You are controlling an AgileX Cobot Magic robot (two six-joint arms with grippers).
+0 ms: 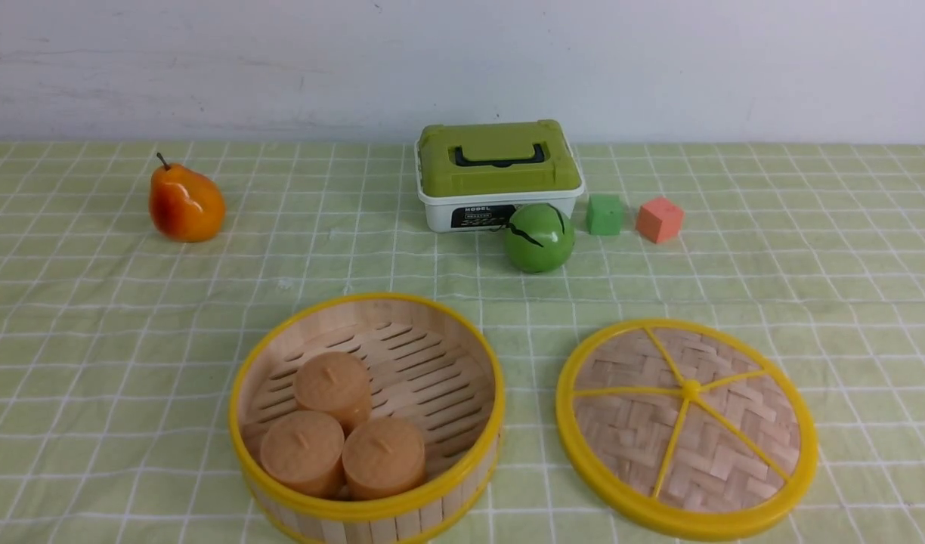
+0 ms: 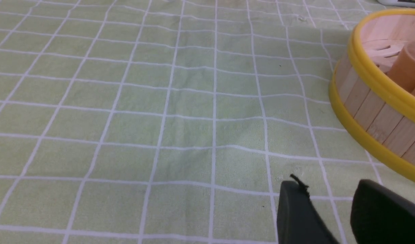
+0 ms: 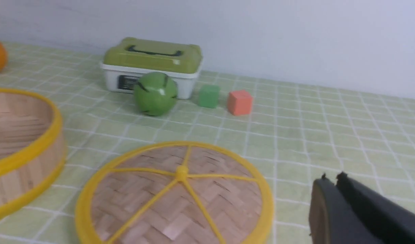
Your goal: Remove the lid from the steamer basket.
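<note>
Front view has the lid (image 1: 687, 428) lying flat on the checked tablecloth (image 1: 100, 317), spokes up, just right of the steamer basket (image 1: 366, 419) and apart from it. It's round, so no long axis to call; its central knob faces straight up. The basket stands open and upright, with three tan cylinders (image 1: 340, 434) clustered at its near-left floor. On the right wrist view the right gripper (image 3: 331, 179) hovers off the lid's right edge, not touching, fingers pressed together and empty. Left wrist view shows the left gripper (image 2: 329, 189) near the cloth just left of the basket, a clear gap between its fingers, holding nothing. Further back sits a white box with an olive-green top (image 1: 499, 174), a green ball (image 1: 539, 237) in front of it, then a green cube (image 1: 605, 214) and an orange cube (image 1: 659, 219) to the right. Far left, an orange pear (image 1: 185, 204).
</note>
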